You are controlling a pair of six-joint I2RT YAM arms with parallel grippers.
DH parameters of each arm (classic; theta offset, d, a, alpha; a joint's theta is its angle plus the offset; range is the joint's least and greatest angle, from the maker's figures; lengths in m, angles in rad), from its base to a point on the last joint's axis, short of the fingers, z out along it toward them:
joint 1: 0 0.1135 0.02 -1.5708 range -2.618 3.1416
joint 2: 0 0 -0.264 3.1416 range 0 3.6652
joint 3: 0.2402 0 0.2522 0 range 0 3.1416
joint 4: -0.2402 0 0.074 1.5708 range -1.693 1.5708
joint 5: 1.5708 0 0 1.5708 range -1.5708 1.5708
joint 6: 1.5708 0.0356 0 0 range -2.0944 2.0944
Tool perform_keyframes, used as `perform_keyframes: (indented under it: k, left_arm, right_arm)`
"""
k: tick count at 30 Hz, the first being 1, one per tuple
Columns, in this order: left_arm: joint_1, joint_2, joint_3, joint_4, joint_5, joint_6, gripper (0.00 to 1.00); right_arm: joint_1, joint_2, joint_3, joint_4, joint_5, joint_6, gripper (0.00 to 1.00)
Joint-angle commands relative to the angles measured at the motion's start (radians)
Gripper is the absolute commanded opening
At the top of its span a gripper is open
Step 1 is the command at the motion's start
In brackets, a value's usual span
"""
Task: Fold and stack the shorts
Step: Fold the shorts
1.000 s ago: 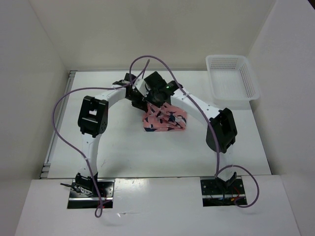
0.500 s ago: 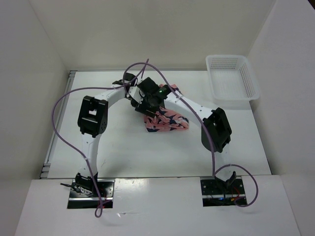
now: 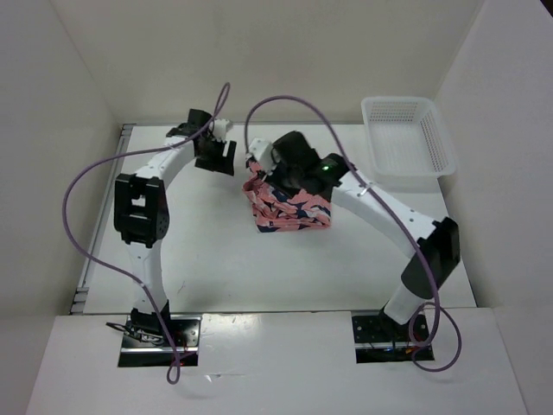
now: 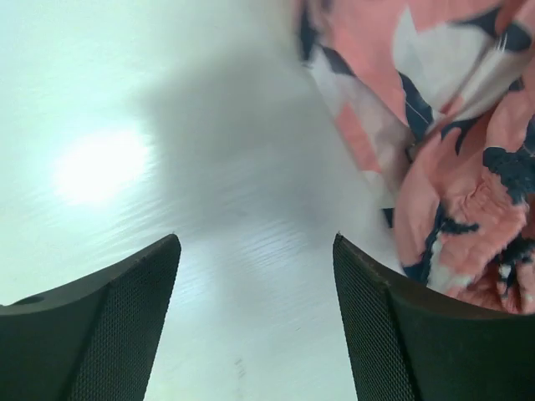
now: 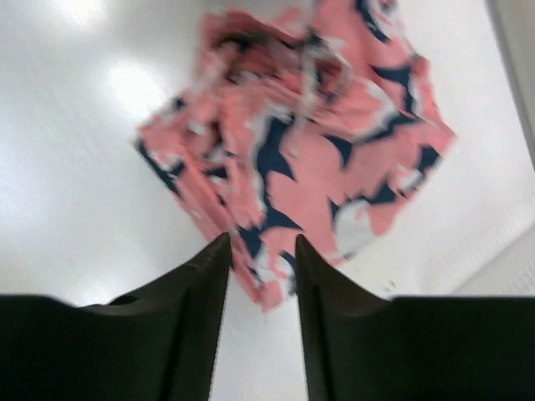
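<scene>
Though bunched and rumpled, the salmon-pink fabric shorts printed with navy and white fish shapes (image 3: 289,207) lie as one compact heap on the white table (image 3: 216,259), about mid-table and slightly toward the far side. The right gripper (image 3: 257,169) sits over the heap's far-left corner. In the blurred right wrist view its fingers (image 5: 209,276) stand close, with a narrow gap and pink cloth showing through. I cannot tell whether they pinch any fabric. The left gripper (image 3: 216,156) is left of the shorts and apart from them, over bare table. Its jaws are spread wide with nothing between, and the cloth edge lies beyond the right-hand finger (image 4: 393,334). A white plastic mesh basket (image 3: 406,134) sits at the far right corner, well apart.
</scene>
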Motion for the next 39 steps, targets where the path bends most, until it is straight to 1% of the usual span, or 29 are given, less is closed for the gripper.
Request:
perform_keyframes:
  k: [1,3,4,5,6,7,8,9,11,13,16,19,21,24,26,29,30,31,34,35,38,39]
  left_arm:
    - [0.033,-0.135,0.062,-0.003,-0.006,0.004,0.83]
    - [0.012,-0.156,0.096,-0.003,0.042,0.004,0.87]
    - [-0.020,-0.156,0.140,-0.025,0.088,0.004,0.92]
    - [-0.040,-0.144,0.165,-0.035,0.105,0.004,0.94]
    - [-0.061,-0.132,0.188,-0.044,0.122,0.004,0.97]
    - [-0.101,-0.120,0.202,-0.044,0.137,0.004,1.00]
    - [-0.123,-0.091,0.222,-0.044,0.150,0.004,1.00]
    - [-0.144,-0.074,0.231,-0.044,0.150,0.004,1.00]
    - [-0.200,-0.023,0.249,-0.044,0.136,0.004,1.00]
    - [-0.232,0.029,0.281,-0.044,0.124,0.004,1.00]
    - [-0.250,0.089,0.327,-0.035,0.104,0.004,1.00]
    - [-0.260,0.139,0.363,-0.035,0.043,0.004,1.00]
    - [-0.269,0.149,0.363,-0.010,-0.032,0.004,1.00]
    - [-0.269,0.163,0.363,0.008,-0.076,0.004,1.00]
    - [-0.269,0.172,0.363,0.008,-0.076,0.004,1.00]
    - [-0.269,0.172,0.354,0.008,-0.057,0.004,0.93]
    - [-0.269,0.172,0.343,0.008,-0.041,0.004,0.89]
    - [-0.269,0.163,0.320,0.008,-0.016,0.004,0.78]
    - [-0.260,0.163,0.297,-0.001,0.035,0.004,0.65]
    - [-0.260,0.172,0.297,-0.013,0.035,0.004,0.59]
    - [-0.250,0.196,0.297,-0.022,0.062,0.004,0.47]
    - [-0.241,0.207,0.297,-0.023,0.062,0.004,0.36]
  right_arm:
    - [-0.131,-0.063,-0.080,0.056,-0.026,0.095,0.39]
    - [-0.189,-0.063,-0.138,0.067,-0.057,0.133,0.37]
    - [-0.220,-0.052,-0.152,0.083,-0.066,0.146,0.37]
    - [-0.284,-0.040,-0.165,0.083,-0.066,0.172,0.37]
    - [-0.317,-0.031,-0.184,0.095,-0.094,0.184,0.39]
    - [-0.347,-0.012,-0.194,0.095,-0.103,0.195,0.44]
    - [-0.402,-0.012,-0.194,0.095,-0.112,0.204,0.45]
    - [-0.423,0.003,-0.218,0.095,-0.132,0.213,0.45]
    - [-0.461,0.028,-0.247,0.095,-0.155,0.213,0.49]
    - [-0.472,0.038,-0.269,0.095,-0.203,0.213,0.52]
    - [-0.481,0.048,-0.310,0.106,-0.270,0.224,0.57]
    - [-0.492,0.074,-0.338,0.116,-0.326,0.248,0.58]
    - [-0.521,0.094,-0.338,0.126,-0.350,0.261,0.58]
    - [-0.532,0.117,-0.338,0.145,-0.350,0.261,0.58]
    - [-0.542,0.141,-0.338,0.146,-0.362,0.279,0.58]
    - [-0.542,0.141,-0.364,0.146,-0.384,0.299,0.58]
    - [-0.542,0.141,-0.373,0.155,-0.384,0.299,0.58]
    - [-0.542,0.141,-0.390,0.155,-0.393,0.317,0.58]
    - [-0.552,0.141,-0.412,0.176,-0.425,0.337,0.58]
    - [-0.552,0.152,-0.421,0.176,-0.436,0.338,0.58]
    - [-0.552,0.172,-0.421,0.199,-0.461,0.365,0.58]
    - [-0.564,0.187,-0.421,0.208,-0.471,0.365,0.56]
